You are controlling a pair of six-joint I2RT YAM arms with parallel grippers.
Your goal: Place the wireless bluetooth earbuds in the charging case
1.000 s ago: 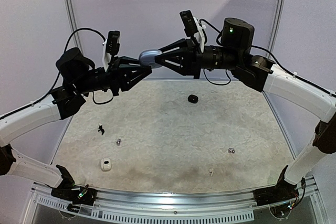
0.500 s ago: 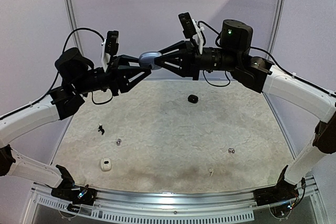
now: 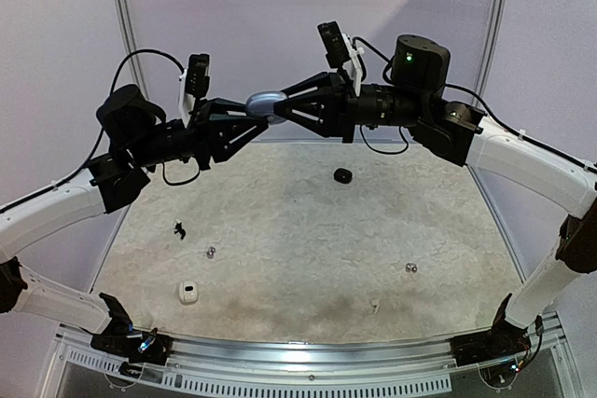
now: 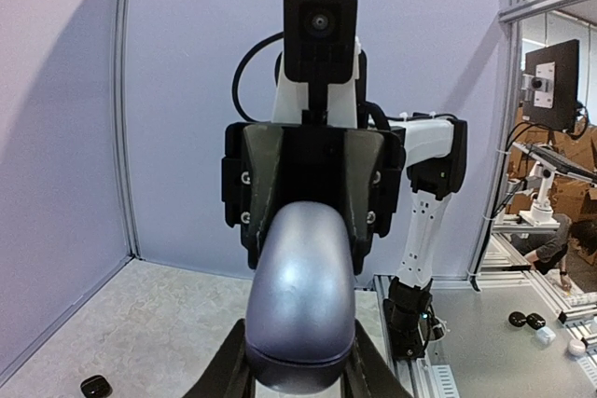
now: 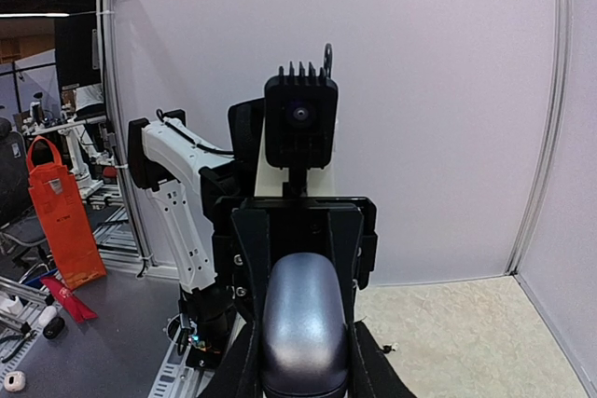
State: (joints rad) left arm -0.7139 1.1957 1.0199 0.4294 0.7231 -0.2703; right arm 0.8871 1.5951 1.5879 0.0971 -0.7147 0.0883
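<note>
While the left gripper [image 3: 248, 111] and right gripper [image 3: 283, 105] each pinch an end of the silvery-grey charging case [image 3: 266, 101] in mid-air, the earbuds [image 3: 212, 252] lie scattered on the table [image 3: 298, 230] below, so one side should hold firm and the other ease it open.

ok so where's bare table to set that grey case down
Widest bare stretch for the grey case: mid-table, bordered by the black case behind, the right silvery bud and the left silvery bud. The left near corner is crowded: black bud, white item.
</note>
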